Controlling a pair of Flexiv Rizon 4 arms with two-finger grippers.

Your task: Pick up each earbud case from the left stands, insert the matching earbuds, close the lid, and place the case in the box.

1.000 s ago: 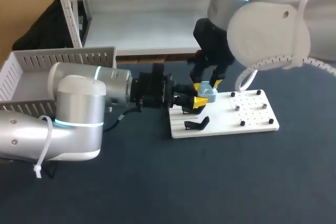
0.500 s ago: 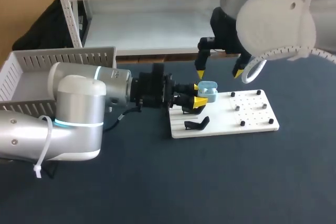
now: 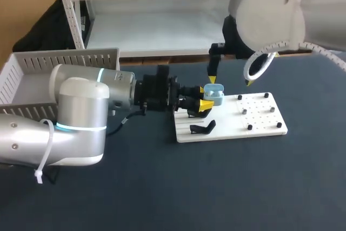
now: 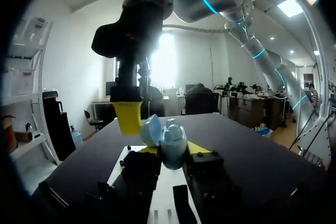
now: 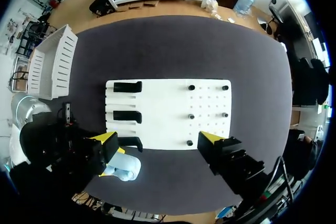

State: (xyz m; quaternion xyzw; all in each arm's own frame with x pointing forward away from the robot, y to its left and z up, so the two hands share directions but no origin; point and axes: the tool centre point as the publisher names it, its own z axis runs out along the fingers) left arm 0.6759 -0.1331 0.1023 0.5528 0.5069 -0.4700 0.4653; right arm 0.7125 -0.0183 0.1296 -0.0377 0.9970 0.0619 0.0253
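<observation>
My left gripper [image 3: 206, 97] is shut on a light blue earbud case [image 3: 213, 94] and holds it sideways over the near left part of the white board [image 3: 259, 118]. In the left wrist view the case [image 4: 169, 142] sits upright between my yellow fingertips [image 4: 197, 148], and its lid looks swung open to one side. Above and slightly behind the case, my right gripper [image 3: 231, 80] hangs wide open and empty. From the right wrist view the case [image 5: 126, 167] lies below its own gripper [image 5: 158, 141], beside one finger.
Black case stands [image 5: 127, 115] line the board's left side, and small black pegs [image 5: 191, 115] dot its right side. A white slatted box [image 3: 32, 74] stands at the table's far left. Dark tabletop lies around the board.
My right gripper has let go of the case, opened wide and moved slightly down and back to the right. My left gripper has kept still with the case.
</observation>
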